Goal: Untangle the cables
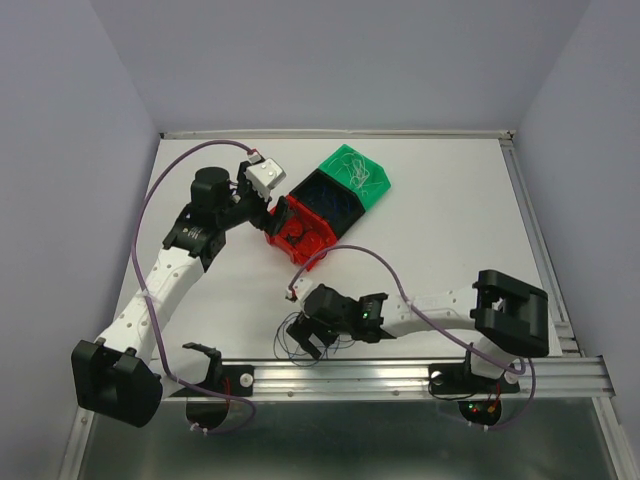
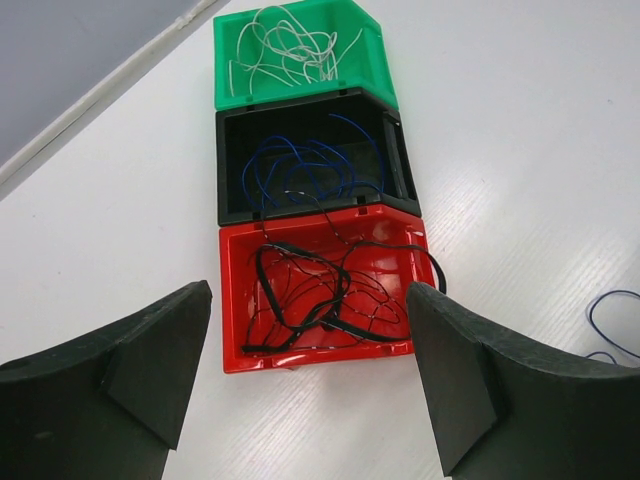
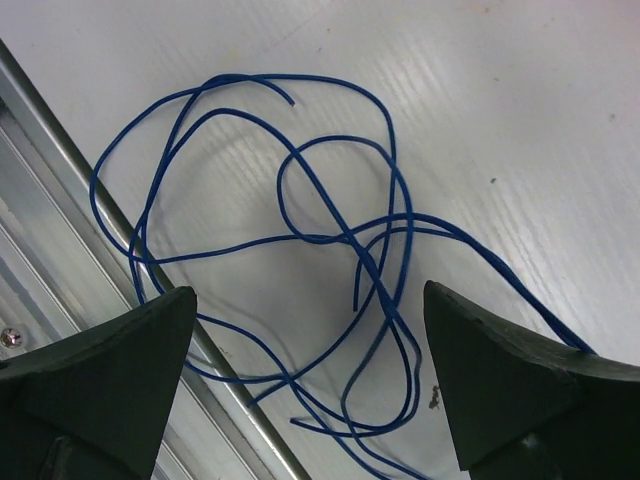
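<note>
Three bins stand in a row: a green bin [image 2: 225, 60] with whitish cables [image 2: 285, 45], a black bin [image 2: 225, 160] with blue cables [image 2: 300, 170], and a red bin [image 2: 232, 300] with black cables [image 2: 320, 290]. My left gripper [image 2: 310, 400] is open and empty, just short of the red bin's near wall; in the top view it [image 1: 264, 212] sits at the red bin's left side. A loose blue cable [image 3: 330, 240] lies in loops on the table by the front rail. My right gripper [image 3: 310, 380] is open above it, touching nothing.
An aluminium rail [image 1: 400, 375] runs along the table's front edge, and part of the blue cable [image 1: 298, 350] lies over it. A bit of that cable shows at the right edge of the left wrist view [image 2: 615, 320]. Purple arm cables arc over the table.
</note>
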You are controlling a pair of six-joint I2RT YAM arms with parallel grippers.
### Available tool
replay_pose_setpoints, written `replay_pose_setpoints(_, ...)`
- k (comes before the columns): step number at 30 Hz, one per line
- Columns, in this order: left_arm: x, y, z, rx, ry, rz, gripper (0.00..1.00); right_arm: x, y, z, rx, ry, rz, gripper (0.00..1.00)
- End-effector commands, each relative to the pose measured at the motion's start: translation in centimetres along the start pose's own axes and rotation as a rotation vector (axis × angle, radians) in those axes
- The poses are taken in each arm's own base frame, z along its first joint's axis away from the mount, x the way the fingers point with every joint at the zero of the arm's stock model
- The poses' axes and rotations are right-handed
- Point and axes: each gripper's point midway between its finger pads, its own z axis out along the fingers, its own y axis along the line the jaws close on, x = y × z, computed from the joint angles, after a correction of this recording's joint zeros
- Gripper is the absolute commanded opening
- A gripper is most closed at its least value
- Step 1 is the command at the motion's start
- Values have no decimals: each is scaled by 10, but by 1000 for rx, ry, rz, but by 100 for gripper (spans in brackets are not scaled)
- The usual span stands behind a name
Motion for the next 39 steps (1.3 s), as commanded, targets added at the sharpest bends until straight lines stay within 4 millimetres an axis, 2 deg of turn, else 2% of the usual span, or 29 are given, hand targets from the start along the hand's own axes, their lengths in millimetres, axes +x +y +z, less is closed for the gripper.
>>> replay_pose_setpoints(1,-15,1,-6,-4,-61,36,90,-20,26,7,-64,-30,-64,100)
replay_pose_setpoints(5,-14,1,-5,-3,-59,33,90,-12,36,14,-74,0,-107,100)
replay_pose_setpoints(10,-13,2,-5,-4,-56,32,90,6,33,31,-32,81,-126,100)
replay_pose_setpoints(13,-13,3,-4,-5,-54,33,90,21,26,36,3,138,-132,67)
replay_pose_setpoints(14,-13,3,-4,-6,-53,31,90,25,24,37,13,152,-129,42)
replay_pose_setpoints(15,-12,3,-4,-7,-51,31,90,29,20,38,34,161,-126,29)
replay_pose_setpoints(16,-13,4,-4,-9,-54,34,90,31,18,38,43,164,-127,6)
replay_pose_setpoints(17,-11,4,-4,-9,-49,30,90,30,16,36,53,159,-121,1)
replay_pose_setpoints(18,-11,5,-4,-9,-49,31,90,28,12,34,73,148,-112,0)
replay_pose_setpoints(19,-11,5,-4,-9,-49,33,90,27,1,32,137,128,-103,0)
replay_pose_setpoints(21,-10,5,-3,-8,-46,30,90,15,-8,24,189,69,-74,1)
replay_pose_setpoints(22,-9,5,-2,-6,-44,27,90,-4,-19,11,254,-6,-46,1)
replay_pose_setpoints(24,-9,5,-2,-6,-44,27,90,-25,-30,-3,301,-86,-4,1)
replay_pose_setpoints(25,-9,6,-2,-7,-42,28,90,-40,-43,-14,347,-137,33,1)
replay_pose_setpoints(26,-9,6,-2,-8,-42,27,90,-58,-47,-30,351,-199,76,0)
replay_pose_setpoints(27,-9,7,-3,-10,-43,28,90,-71,-62,-39,384,-238,115,0)
replay_pose_setpoints(28,-9,7,-4,-12,-44,26,90,-86,-68,-54,392,-290,150,0)
replay_pose_setpoints(30,-10,7,-4,-13,-48,30,90,-106,-81,-69,406,-343,185,0)
replay_pose_setpoints(31,-8,6,-4,-12,-45,25,90,-115,-99,-77,455,-371,212,1)
replay_pose_setpoints(35,-9,12,-5,-35,-50,19,90,-155,-146,-111,540,-472,289,0)
replay_pose_setpoints(36,-11,13,-6,-40,-56,18,90,-173,-162,-124,567,-515,320,1)
replay_pose_setpoints(39,-11,19,-7,-64,-59,13,90,-201,-188,-143,596,-583,342,0)
